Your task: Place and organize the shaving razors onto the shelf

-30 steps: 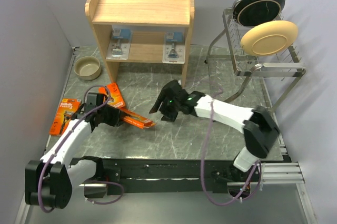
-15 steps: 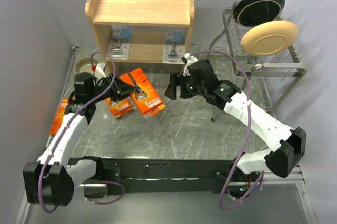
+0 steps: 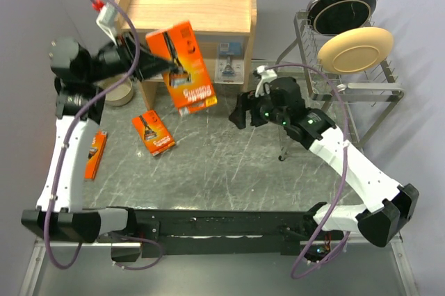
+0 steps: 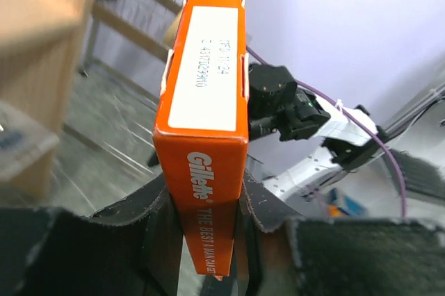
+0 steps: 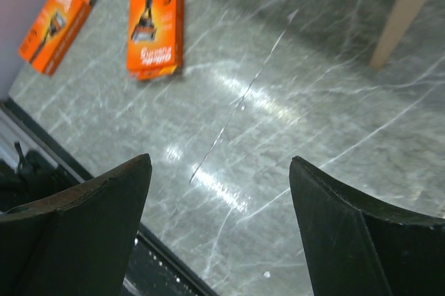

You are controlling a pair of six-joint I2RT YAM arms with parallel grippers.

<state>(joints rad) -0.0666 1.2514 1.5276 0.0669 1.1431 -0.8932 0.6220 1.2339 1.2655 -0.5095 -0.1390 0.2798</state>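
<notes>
The left tool (image 3: 147, 64) is clamped on the middle of a long side of an orange Gillette razor pack (image 3: 185, 67). In the left wrist view its two dark fingers (image 4: 156, 212) press on the pack's (image 4: 206, 87) broad faces, with the narrow white-labelled edge facing the camera. The pack is held in the air in front of the shelf (image 3: 186, 8), tilted, and covers the left part of the shelf's lower opening in the top view.

The right tool (image 3: 240, 111) hangs in the air just in front of the shelf's right side panel. Its fingers (image 5: 89, 207) are spread wide with nothing between them, only bare tabletop (image 5: 278, 122) below.

A second orange razor pack (image 3: 154, 133) lies flat on the tabletop in front of the shelf's left side, picture side up. A third orange razor pack (image 3: 95, 155) lies further out to the left of the shelf, near the tabletop's left edge. One blister-packed razor (image 3: 229, 64) stands on the right part of the shelf's lower board. The shelf's top tray holds nothing.

A bowl (image 3: 119, 92) sits just left of the shelf. To the right of the shelf stands a wire dish rack (image 3: 351, 89) carrying a black plate (image 3: 341, 7) and a cream plate (image 3: 354, 50).
</notes>
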